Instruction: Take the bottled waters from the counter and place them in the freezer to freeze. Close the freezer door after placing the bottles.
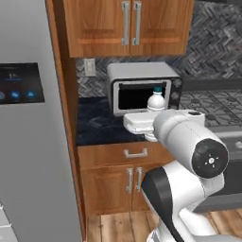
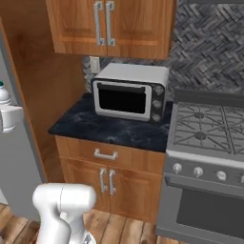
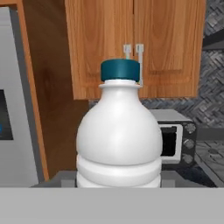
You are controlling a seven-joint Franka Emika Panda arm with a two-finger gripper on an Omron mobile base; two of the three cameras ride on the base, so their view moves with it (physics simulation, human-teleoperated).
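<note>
While the gripper [image 1: 152, 124] clamps the bottle [image 1: 156, 101] above the counter [image 1: 97, 125], it should stay upright swinging left toward the fridge [image 1: 28, 142].

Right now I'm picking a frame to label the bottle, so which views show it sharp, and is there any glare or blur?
Hand view: the bottle is close, large and fairly sharp, with a soft highlight on its shoulder and no harsh glare. Left base view: the bottle is small, partly hidden by the arm, and slightly soft. Right base view: just a cropped sliver at the left edge. Lighting is even throughout, with faint shadows.
</note>
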